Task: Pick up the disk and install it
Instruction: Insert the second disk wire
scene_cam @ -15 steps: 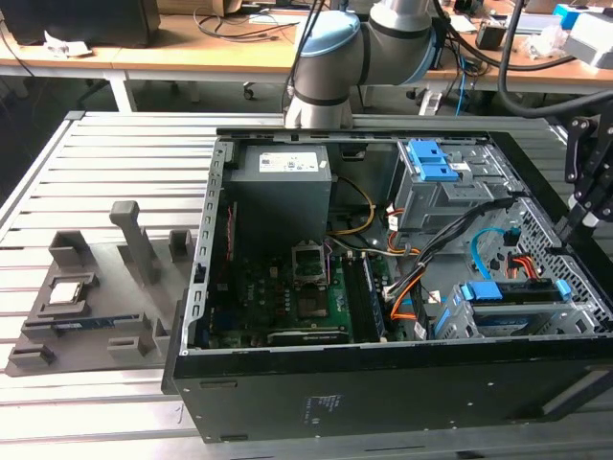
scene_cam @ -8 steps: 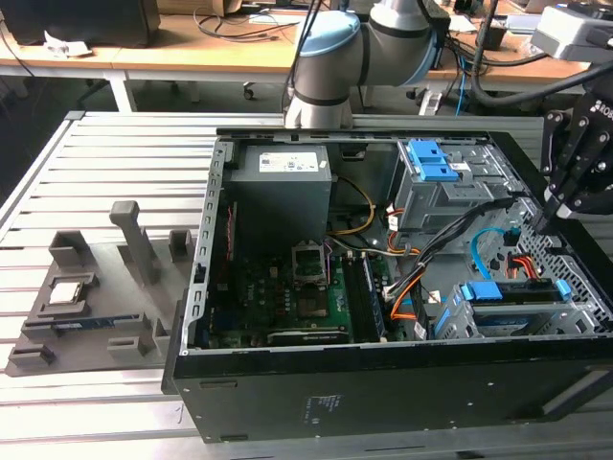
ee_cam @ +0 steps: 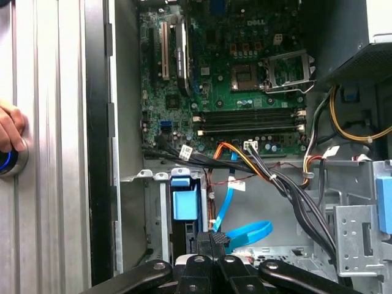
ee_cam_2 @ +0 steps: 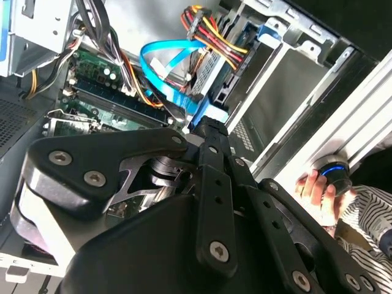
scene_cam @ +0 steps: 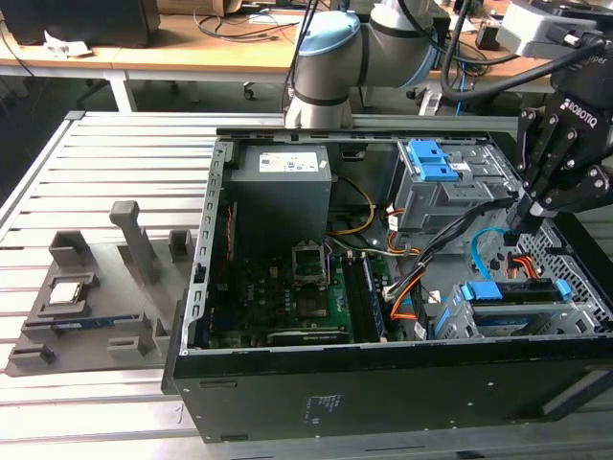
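The disk [scene_cam: 508,292] sits edge-on in the lower drive bay at the front corner of the open computer case, on the exterior view's right. Its blue bracket shows along the top edge. In the first wrist view the blue bracket end [ee_cam: 184,204] stands in the bay slot. My black gripper [scene_cam: 518,230] hangs a little above and behind the disk, apart from it. Both wrist views show its fingertips pressed together, so the gripper [ee_cam: 214,237] [ee_cam_2: 207,124] is shut with nothing in it.
A blue flat cable [ee_cam: 245,233] and bundled wires [scene_cam: 450,240] run just under the fingers. The upper bay carries a blue latch [scene_cam: 431,158]. A grey parts tray [scene_cam: 86,307] lies at the exterior view's left. A hand [ee_cam: 9,131] rests on a blue-lit button [ee_cam_2: 334,171] beside the case.
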Available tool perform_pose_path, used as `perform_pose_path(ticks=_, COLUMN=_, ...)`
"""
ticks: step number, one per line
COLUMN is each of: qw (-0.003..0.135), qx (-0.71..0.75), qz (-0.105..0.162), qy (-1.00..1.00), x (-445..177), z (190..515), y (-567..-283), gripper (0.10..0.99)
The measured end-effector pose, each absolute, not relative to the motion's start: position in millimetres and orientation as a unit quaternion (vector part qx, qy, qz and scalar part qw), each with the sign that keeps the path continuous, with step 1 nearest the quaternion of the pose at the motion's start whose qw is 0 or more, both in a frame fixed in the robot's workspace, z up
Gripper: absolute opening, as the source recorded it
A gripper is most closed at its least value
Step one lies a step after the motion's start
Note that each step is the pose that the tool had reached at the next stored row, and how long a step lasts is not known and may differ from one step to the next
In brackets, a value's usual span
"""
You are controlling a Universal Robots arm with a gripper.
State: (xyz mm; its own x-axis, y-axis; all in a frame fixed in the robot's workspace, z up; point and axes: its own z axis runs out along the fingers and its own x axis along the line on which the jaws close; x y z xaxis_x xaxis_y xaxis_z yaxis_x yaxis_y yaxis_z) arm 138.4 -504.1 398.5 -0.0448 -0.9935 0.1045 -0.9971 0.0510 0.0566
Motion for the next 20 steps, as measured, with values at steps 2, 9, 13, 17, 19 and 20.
perform_pose_path(ticks=2, qw=0.057, qx=0.689, qz=0.016, qy=-0.723, x=134.1, z=398.5, y=-504.1, gripper=0.106)
perform_pose_path(ticks=9, qw=0.057, qx=0.689, qz=0.016, qy=-0.723, x=128.6, z=398.3, y=-504.1, gripper=0.106)
perform_pose_path(ticks=13, qw=0.057, qx=0.689, qz=0.016, qy=-0.723, x=128.6, z=398.1, y=-504.1, gripper=0.294)
perform_pose_path(ticks=17, qw=0.057, qx=0.689, qz=0.014, qy=-0.722, x=130.6, z=396.2, y=-501.8, gripper=0.361)
perform_pose_path(ticks=19, qw=0.057, qx=0.691, qz=0.014, qy=-0.72, x=139.4, z=392.4, y=-497.0, gripper=0.361)
perform_pose_path(ticks=20, qw=0.057, qx=0.697, qz=0.015, qy=-0.715, x=142.2, z=386.2, y=-494.5, gripper=0.361)
